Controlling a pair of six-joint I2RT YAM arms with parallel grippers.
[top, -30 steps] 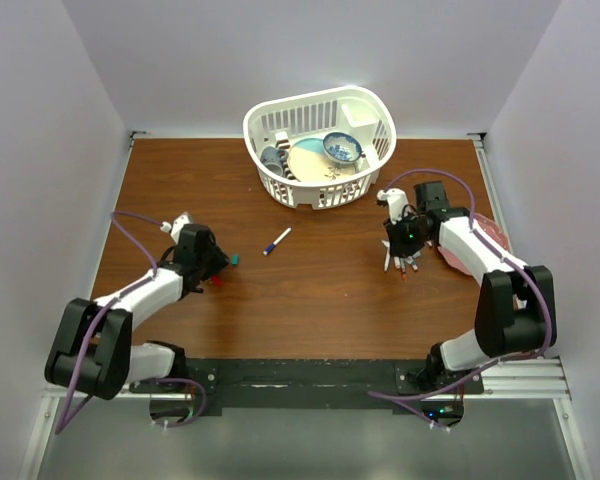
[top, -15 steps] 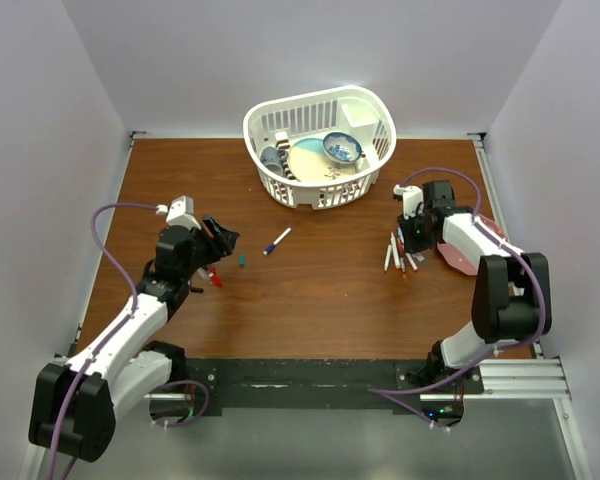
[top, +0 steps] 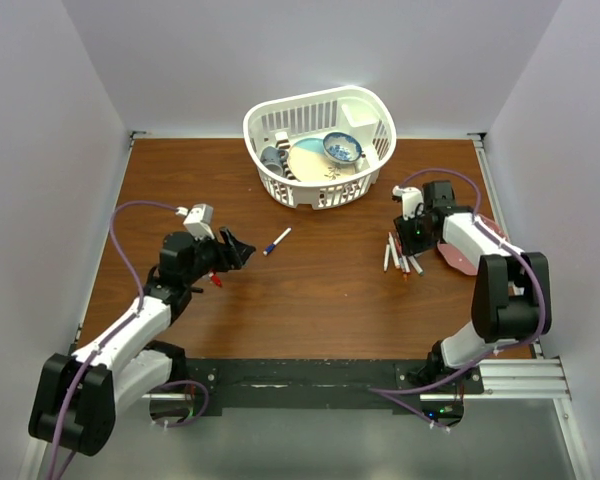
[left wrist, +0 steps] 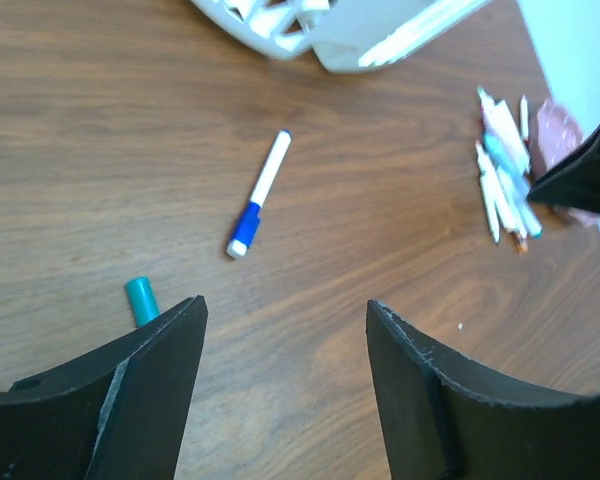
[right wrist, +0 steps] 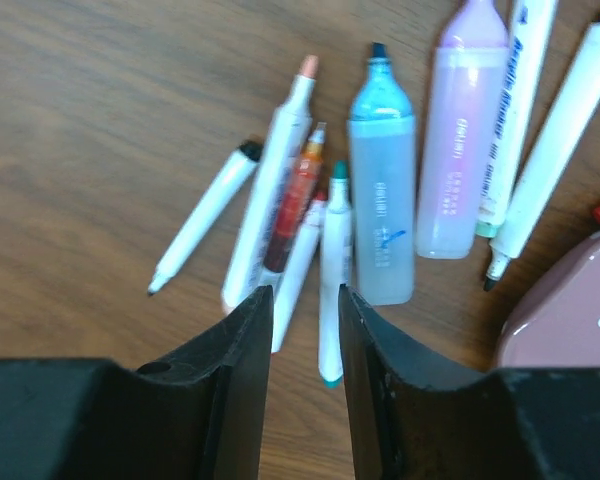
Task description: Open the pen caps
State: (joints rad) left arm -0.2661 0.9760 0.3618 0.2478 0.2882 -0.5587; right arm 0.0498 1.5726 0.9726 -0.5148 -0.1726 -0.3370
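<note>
Arguably the widest risk sits on the right, where the right gripper [right wrist: 305, 295], its jaws only narrowly apart with nothing between them, hangs low over the heap of uncapped markers [top: 400, 255]. A careless sweep would, I judge, scatter those round barrels or drag a bare tip across the table [top: 180, 180]. A smaller risk lies on the left: the left gripper [left wrist: 285, 310] stands wide apart and empty, facing the one marker [left wrist: 267, 178] that wears its blue cap [left wrist: 244, 230], lying alone mid-table just in front of the basket [top: 320, 140]. An off-centre pinch could roll it away, and I doubt one arm can pull a cap unless the other steadies the barrel. The loose teal cap [left wrist: 140, 298], resting on the wood just beside the left finger, could be flicked aside by the slightest nudge. As for surfaces, the table is smooth brown wood grain and likely offers little friction. The basket is rounded, slotted white plastic holding dishes, and a mauve dish [right wrist: 570, 320] looks glossy and curved. The blue highlighter [right wrist: 382, 190] and the lilac highlighter [right wrist: 465, 150] are chunky translucent plastic, the markers are thin white cylinders, and the caps are short, slick plastic stubs.
</note>
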